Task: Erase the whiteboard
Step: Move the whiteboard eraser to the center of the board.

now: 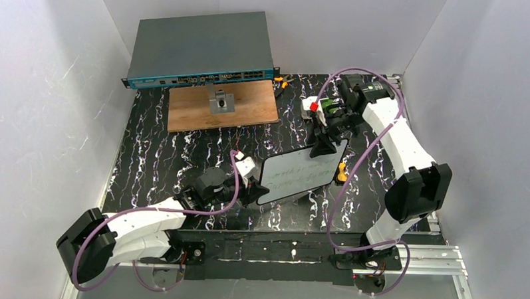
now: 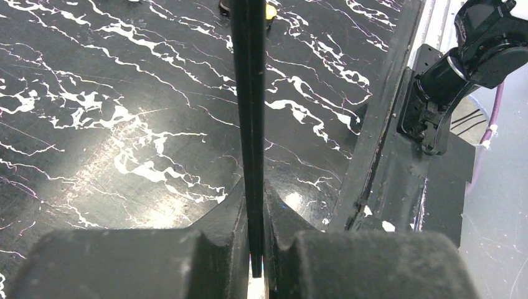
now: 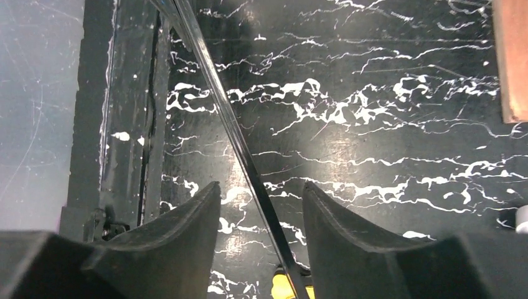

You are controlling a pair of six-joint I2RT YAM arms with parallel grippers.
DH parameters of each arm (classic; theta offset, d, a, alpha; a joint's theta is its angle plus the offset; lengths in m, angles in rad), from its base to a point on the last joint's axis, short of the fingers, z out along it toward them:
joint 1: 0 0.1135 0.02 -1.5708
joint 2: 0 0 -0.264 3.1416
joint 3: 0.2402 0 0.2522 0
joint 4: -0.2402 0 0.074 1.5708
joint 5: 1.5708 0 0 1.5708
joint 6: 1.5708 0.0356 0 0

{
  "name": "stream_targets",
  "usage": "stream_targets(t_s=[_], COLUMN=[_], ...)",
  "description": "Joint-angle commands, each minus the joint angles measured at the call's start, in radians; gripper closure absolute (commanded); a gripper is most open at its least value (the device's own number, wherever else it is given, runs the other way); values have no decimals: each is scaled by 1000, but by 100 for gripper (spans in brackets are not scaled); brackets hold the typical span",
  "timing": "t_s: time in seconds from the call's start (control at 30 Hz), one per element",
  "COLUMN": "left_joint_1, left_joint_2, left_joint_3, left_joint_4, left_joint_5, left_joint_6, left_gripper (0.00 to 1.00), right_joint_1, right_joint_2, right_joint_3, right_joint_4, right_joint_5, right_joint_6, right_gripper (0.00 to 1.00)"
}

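Midway across the table (image 1: 182, 146), the whiteboard (image 1: 298, 176) hangs raised at a slant between both arms, with faint writing on its face. The left gripper (image 2: 254, 208) is clamped tight on the board's left edge, seen edge-on from its wrist. The right gripper (image 3: 261, 193) straddles the far long edge, fingers parted, with gaps either side of the thin edge, gripping nothing.

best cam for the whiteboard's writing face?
Top external: the whiteboard shows its white face, with faint writing. Left wrist sees only its thin dark edge, pinched in the left gripper; right wrist, the same edge-on sliver between the right gripper's open fingers.
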Motion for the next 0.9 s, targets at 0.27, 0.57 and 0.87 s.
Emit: stream_targets(t_s=[0.27, 0.57, 0.87], left_joint_1=[-2, -1, -1], left_joint_2=[4, 5, -2], left_joint_3=[37, 37, 32], left_joint_4=[8, 12, 11], left_joint_5=[38, 38, 13], left_joint_6=[19, 17, 19], left_gripper=[100, 100, 100], right_joint_1=[64, 86, 87], right_joint_2=[-19, -8, 24], right_joint_3=[-78, -101, -90], right_joint_4=[20, 30, -9], right_joint_5=[132, 160, 124], right_joint_6=[9, -5, -12], right_gripper=[51, 50, 87])
